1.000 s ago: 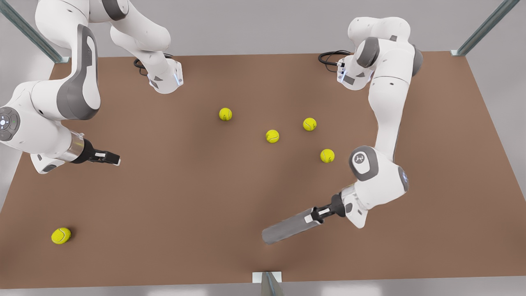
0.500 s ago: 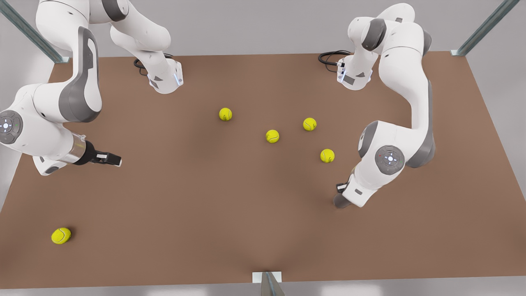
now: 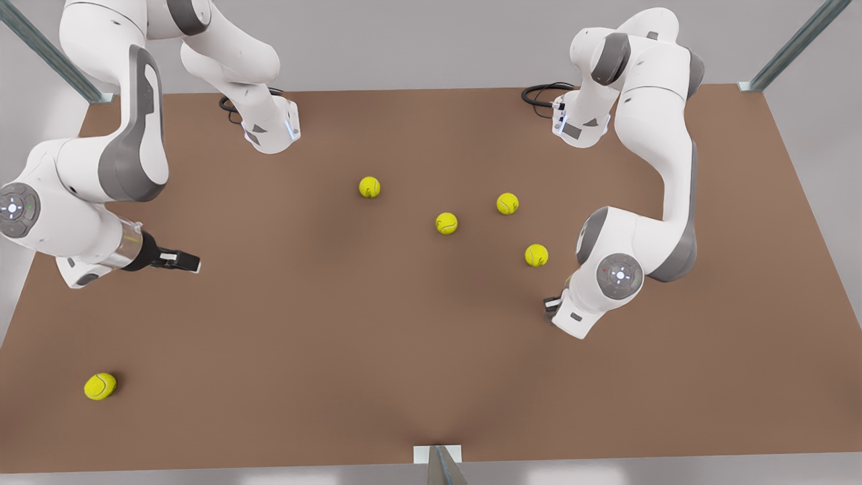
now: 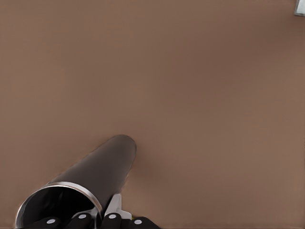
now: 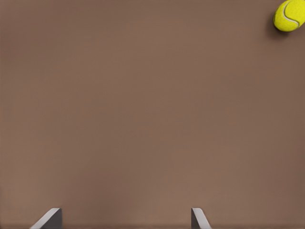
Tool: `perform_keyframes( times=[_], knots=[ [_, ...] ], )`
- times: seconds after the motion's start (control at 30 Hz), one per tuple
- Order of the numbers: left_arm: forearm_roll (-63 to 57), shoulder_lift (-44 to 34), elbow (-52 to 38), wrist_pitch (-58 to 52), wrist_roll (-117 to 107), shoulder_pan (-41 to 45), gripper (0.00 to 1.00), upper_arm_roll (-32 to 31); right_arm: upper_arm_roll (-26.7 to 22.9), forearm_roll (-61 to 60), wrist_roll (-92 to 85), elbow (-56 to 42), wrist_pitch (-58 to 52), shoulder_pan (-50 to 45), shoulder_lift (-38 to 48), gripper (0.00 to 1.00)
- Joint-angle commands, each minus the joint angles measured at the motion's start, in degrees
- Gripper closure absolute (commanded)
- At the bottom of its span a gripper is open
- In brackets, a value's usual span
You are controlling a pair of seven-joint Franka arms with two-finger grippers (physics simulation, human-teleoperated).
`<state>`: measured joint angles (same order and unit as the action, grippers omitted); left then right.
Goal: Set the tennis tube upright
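Note:
The tennis tube (image 4: 102, 169) is a grey cylinder with a dark inside and a bright rim. In the left wrist view it points straight away from the camera, its far end down at the brown table (image 4: 214, 95). My left gripper (image 4: 97, 218) is shut on the tube's rim. In the front view this gripper (image 3: 553, 306) sits under its own wrist on the front view's right, and the arm hides the tube. My right gripper (image 3: 183, 260) waits open over the table at the front view's left, its fingertips (image 5: 50, 218) wide apart with nothing between them.
Several yellow tennis balls lie on the table: one (image 3: 369, 187) at the middle back, others (image 3: 446, 223) (image 3: 536, 255) close to the left arm, and one (image 3: 100, 386) (image 5: 289, 15) at the front left corner. Both arm bases stand along the back edge.
The left arm swung the tube from a slant across the table to pointing down beneath its wrist, then shifted slightly to the front view's left. The right arm barely moved.

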<state>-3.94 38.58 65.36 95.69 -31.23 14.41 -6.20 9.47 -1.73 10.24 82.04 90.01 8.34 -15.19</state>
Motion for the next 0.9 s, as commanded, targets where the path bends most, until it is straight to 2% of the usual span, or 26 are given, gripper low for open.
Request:
perform_keyframes(
  times=[0.0, 0.43, 0.5, 0.53, 0.57, 0.73, 0.87],
  knots=[
    [1.22, -0.08, 0.29, 1.78, -3.31, 0.0, 0.79, -0.04, 0.02, -0.03, -0.05, -0.04, 0.08, -0.08, -0.02, 0.0],
    [3.33, 0.1, 1.08, 3.71, -3.22, 0.09, 0.77, -0.13, 0.02, -0.03, -0.05, -0.13, 0.17, -0.26, -0.37, 0.0],
    [3.24, 0.36, 1.08, 3.71, -3.13, 0.09, 0.36, -0.13, 0.02, -0.03, -0.05, -0.13, 0.17, -0.17, -0.37, 0.0],
    [3.15, 0.36, 1.08, 3.71, -3.13, 0.18, 0.07, -0.13, 0.02, -0.03, -0.05, -0.13, 0.17, -0.17, -0.37, 0.0],
    [3.15, 0.27, 1.08, 3.63, -3.13, 0.18, 0.0, -0.13, 0.02, -0.03, -0.05, -0.13, 0.17, -0.17, -0.37, 0.0],
    [3.24, -0.26, 1.08, 2.83, -3.13, 0.18, 0.0, -1.36, 0.02, 0.32, -0.05, -0.65, 1.39, -0.43, -1.69, 0.0],
    [3.24, -0.96, 0.99, 2.39, -3.22, 0.18, 0.0, -2.41, -0.16, 0.49, 0.13, -4.61, -0.36, 0.27, -3.01, 0.0]
  ],
)
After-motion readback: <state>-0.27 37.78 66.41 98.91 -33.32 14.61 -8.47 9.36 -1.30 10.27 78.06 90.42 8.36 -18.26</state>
